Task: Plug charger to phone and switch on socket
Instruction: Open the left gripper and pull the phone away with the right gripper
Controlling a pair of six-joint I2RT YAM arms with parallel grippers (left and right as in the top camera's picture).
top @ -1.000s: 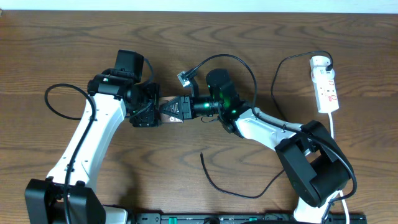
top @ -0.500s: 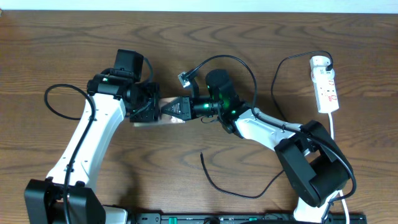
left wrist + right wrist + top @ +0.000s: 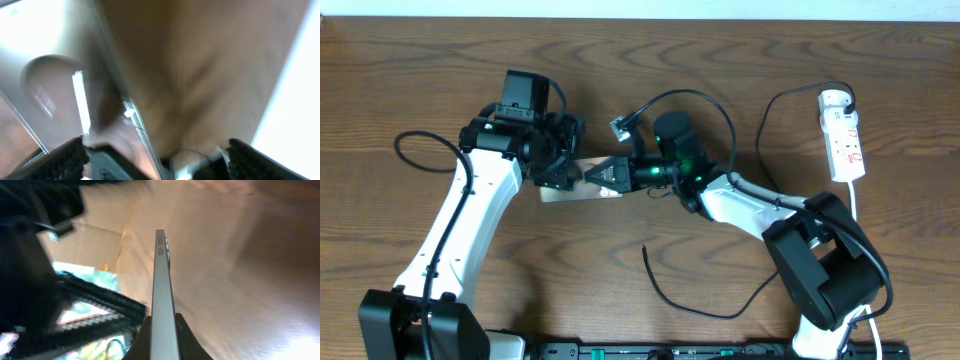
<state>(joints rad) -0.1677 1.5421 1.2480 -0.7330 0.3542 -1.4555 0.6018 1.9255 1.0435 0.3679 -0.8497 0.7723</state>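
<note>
The right pincer is clenched on the phone, gripping the thin slab edge-on between its fingers with the side buttons showing above them. The left pincer stands just beside the phone's other end, its fingers spread wide and released; its own view is badly blurred. The charger lies loose on the brown wooden worktop, well apart from both pincers. The socket rests near the far right edge. A pale wall borders the worktop's far side.
</note>
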